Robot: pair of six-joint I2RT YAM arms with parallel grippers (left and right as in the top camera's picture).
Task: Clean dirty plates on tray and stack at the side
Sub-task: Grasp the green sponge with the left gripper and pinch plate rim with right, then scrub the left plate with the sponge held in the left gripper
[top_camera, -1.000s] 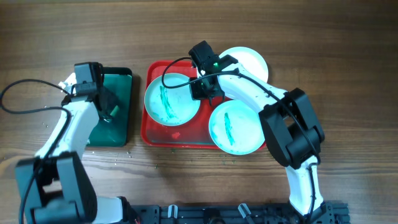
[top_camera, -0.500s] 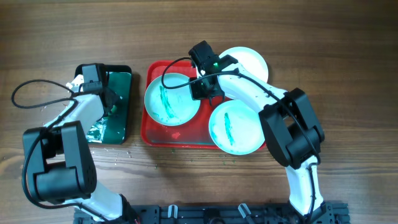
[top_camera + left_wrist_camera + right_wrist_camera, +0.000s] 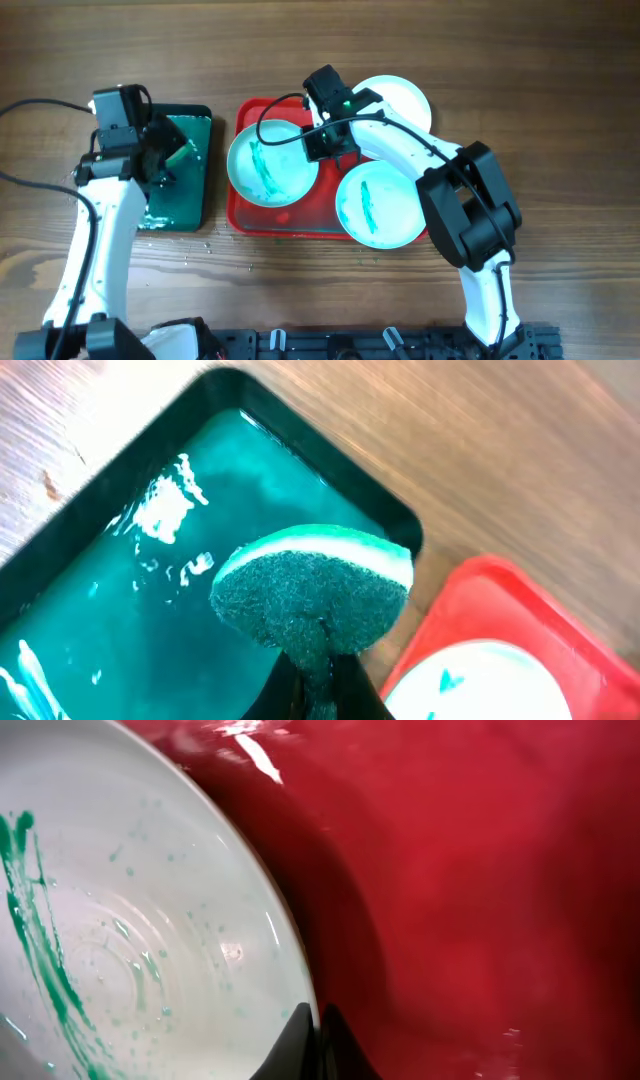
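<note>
Three white plates are in the overhead view. One teal-smeared plate sits tilted at the left of the red tray. My right gripper is shut on its right rim, also seen in the right wrist view on the plate. A second smeared plate overhangs the tray's right front corner. A third plate lies at the back right. My left gripper is shut on a green sponge held above the dark green tray.
The dark green tray holds teal liquid and lies left of the red tray. A small bright glint shows on the red tray. Cables loop above the wooden table at the left.
My left arm swung back, lifting the sponge over the green tray. The gripped plate shifted slightly left and tilted. My right arm stayed in place.
</note>
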